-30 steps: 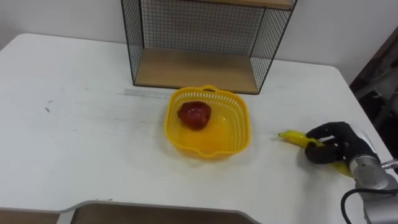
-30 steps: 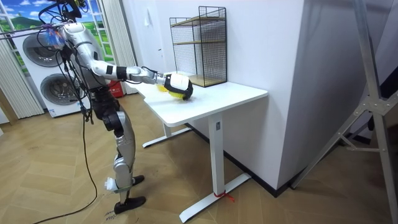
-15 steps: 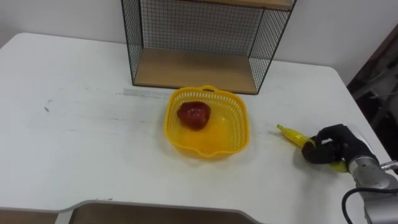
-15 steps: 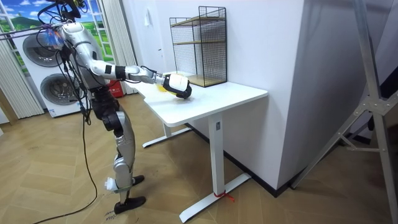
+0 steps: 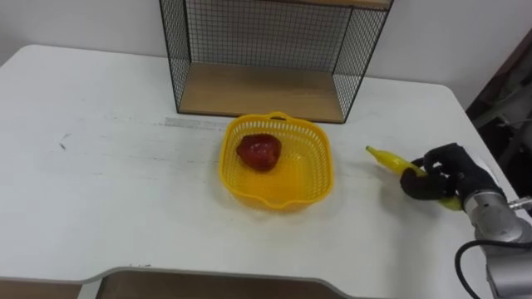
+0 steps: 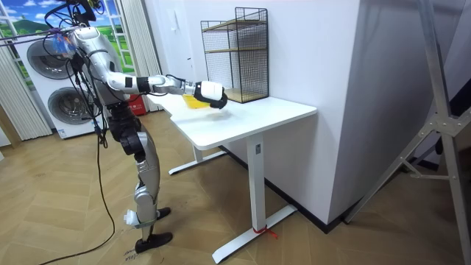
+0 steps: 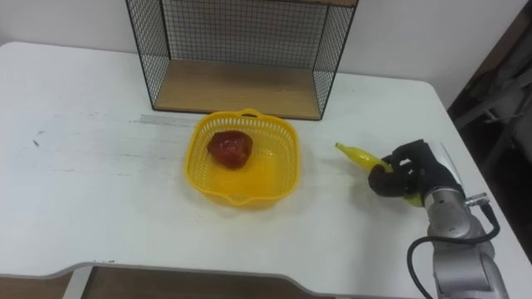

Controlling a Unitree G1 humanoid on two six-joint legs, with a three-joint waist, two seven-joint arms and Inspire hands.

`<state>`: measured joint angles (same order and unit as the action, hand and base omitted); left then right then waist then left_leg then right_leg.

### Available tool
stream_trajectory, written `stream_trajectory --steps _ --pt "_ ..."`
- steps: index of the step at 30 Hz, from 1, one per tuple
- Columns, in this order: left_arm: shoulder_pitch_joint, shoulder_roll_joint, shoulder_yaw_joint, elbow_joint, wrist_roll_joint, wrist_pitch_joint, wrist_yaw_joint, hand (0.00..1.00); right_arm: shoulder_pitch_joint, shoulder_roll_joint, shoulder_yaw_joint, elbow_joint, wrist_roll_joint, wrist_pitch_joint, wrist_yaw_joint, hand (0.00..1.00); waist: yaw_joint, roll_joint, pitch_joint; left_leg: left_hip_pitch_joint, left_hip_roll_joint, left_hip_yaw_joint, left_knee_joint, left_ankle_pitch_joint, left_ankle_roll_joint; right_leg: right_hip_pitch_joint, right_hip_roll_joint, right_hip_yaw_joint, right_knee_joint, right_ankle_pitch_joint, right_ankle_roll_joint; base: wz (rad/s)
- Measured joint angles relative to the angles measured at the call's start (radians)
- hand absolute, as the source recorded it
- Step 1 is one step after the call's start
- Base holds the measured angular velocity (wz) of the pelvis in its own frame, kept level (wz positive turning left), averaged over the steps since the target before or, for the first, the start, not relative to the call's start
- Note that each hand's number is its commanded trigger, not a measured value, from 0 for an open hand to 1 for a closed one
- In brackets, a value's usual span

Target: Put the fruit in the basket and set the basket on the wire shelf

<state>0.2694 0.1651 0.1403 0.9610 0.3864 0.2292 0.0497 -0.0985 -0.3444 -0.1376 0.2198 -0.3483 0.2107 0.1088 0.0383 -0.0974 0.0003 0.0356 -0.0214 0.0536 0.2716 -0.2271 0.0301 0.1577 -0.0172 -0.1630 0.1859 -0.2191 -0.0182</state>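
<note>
While near basket (image 5: 225, 167), banana (image 5: 385, 159) in right hand (image 5: 449, 171).

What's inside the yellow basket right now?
One red fruit lies in the yellow basket, toward its back left; the floor beneath the fruit is covered. The banana is outside it, gripped in the right hand.

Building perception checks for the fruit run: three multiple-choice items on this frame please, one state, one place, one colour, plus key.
1. The right hand is: A open; B shut on the banana; C shut, empty.
2. The red fruit lies: A in the basket; B beside the basket; C in the right hand.
3. The basket is: A green; B yellow; C white.
Key: 1 B, it curls round the banana; 2 A, it sits inside the basket's walls; 3 B, its mesh is yellow.
</note>
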Motion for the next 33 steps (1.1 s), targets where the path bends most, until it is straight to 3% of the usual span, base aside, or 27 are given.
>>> stream_trajectory --steps 4,15,28,33 --pt "0.0 0.0 -0.001 0.001 -0.001 -0.016 0.009 0.0 0.0 0.006 0.0 -0.102 0.009 -0.014 -0.033 1.0 -0.002 0.007 0.0039 -0.005 0.0 -0.001 0.001 0.0 0.0 0.0 0.0 -0.002 0.0 0.0 0.0 0.0" --pt "0.001 -0.007 0.003 0.038 -0.001 -0.028 0.008 0.0 0.0 0.024 0.0 -0.207 0.068 -0.013 -0.043 1.0 0.002 0.017 -0.0069 0.008 0.008 0.012 -0.008 0.0 0.0 -0.007 -0.002 0.0 0.001 0.0 0.0 -0.03" --pt "-0.005 -0.018 -0.011 0.044 -0.001 -0.041 0.006 0.0 0.0 0.027 0.058 -0.378 0.028 -0.014 -0.025 1.0 0.024 0.008 -0.0085 -0.008 0.009 0.029 -0.014 0.0 0.0 -0.036 0.002 0.023 0.002 0.001 -0.001 -0.04" --pt "-0.017 -0.016 -0.012 0.045 -0.002 -0.044 0.007 0.0 0.0 0.027 0.091 -0.413 0.023 -0.013 0.013 1.0 0.033 -0.004 -0.0028 -0.017 0.009 0.031 -0.013 0.0 0.0 -0.042 0.002 0.022 0.003 0.001 -0.001 0.0"
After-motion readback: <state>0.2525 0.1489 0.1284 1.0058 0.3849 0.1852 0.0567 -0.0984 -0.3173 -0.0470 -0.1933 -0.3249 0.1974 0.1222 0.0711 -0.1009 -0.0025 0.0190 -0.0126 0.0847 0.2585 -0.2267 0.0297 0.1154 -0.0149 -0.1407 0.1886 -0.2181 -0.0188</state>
